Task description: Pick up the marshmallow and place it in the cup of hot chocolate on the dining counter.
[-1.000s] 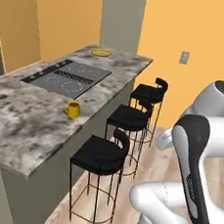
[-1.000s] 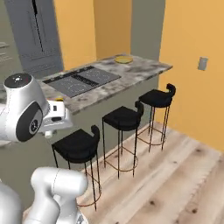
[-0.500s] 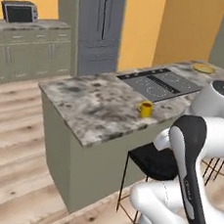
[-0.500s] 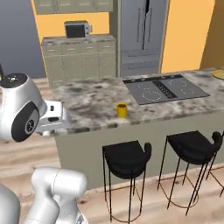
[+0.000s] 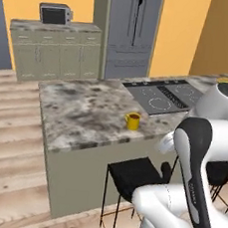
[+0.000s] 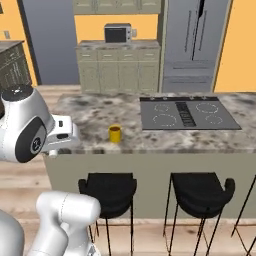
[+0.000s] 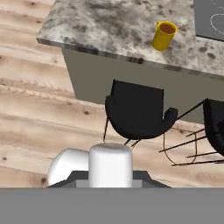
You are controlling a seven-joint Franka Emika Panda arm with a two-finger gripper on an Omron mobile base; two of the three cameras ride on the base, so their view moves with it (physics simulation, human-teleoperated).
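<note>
Small yellow mug (image 7: pixel 164 35) on mottled marbled stone counter (image 7: pixel 109 26); gripper holding a white marshmallow

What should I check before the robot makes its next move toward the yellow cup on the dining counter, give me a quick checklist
1. Cup of hot chocolate upright on the dining counter, brown liquid visible from the hand view: ok.
2. Counter around the cup free of clutter; the cooktop lies apart to one side: ok.
3. Marshmallow located: ok, the hand view shows it at the gripper.
4. Gripper state, open or holding something: holding the marshmallow, seen between its fingers in the hand view.
5. Stools stand under the counter edge between the base and the cup; approach path low down: not ok, likely needs care.
</note>
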